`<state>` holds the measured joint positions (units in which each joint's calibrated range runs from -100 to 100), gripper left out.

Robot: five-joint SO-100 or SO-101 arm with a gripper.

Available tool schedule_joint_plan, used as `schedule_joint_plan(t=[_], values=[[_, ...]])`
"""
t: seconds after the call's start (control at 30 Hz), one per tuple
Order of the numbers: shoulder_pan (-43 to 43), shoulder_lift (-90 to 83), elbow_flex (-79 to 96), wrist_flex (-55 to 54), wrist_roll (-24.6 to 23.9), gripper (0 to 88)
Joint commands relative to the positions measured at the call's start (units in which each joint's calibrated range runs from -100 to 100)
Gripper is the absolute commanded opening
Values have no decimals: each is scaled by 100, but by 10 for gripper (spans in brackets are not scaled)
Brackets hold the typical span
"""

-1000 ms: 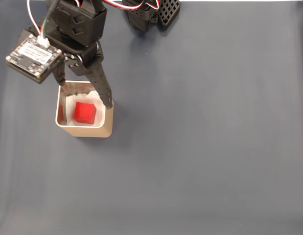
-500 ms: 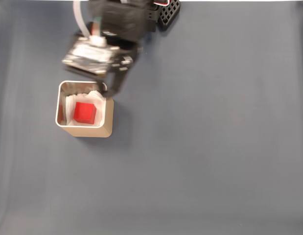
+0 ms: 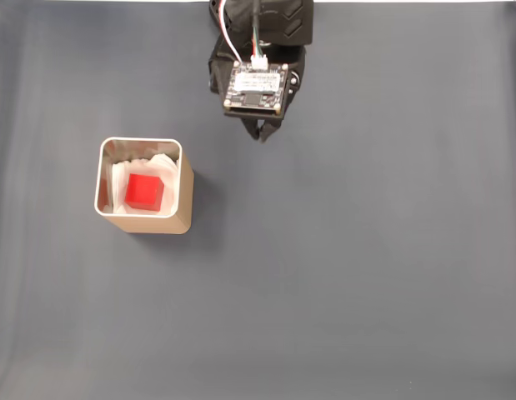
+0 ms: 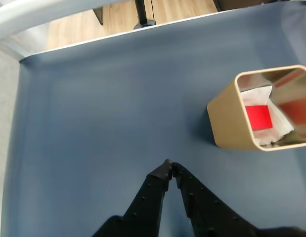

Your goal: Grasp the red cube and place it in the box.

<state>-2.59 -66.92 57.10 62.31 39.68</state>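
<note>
your small matte red cube (image 3: 144, 192) sits inside the tan square box (image 3: 184, 204) with white lining. your black two-finger gripper (image 4: 170, 165) appears closed and empty, well apart from it.

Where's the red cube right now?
The red cube sits inside the box on its white lining, at the left of the fixed view, below and left of the closed end effector. The wrist view shows it at right.

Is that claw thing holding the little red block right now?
No, the red cube sits inside the box, while the gripper is shut on nothing.
</note>
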Motion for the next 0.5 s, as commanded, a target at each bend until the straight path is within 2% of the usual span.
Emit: schedule_joint_plan(t=[0.0,0.47], values=[[21,-643,479,-113,-15,1],[334,-2746,3041,-71,44,1]])
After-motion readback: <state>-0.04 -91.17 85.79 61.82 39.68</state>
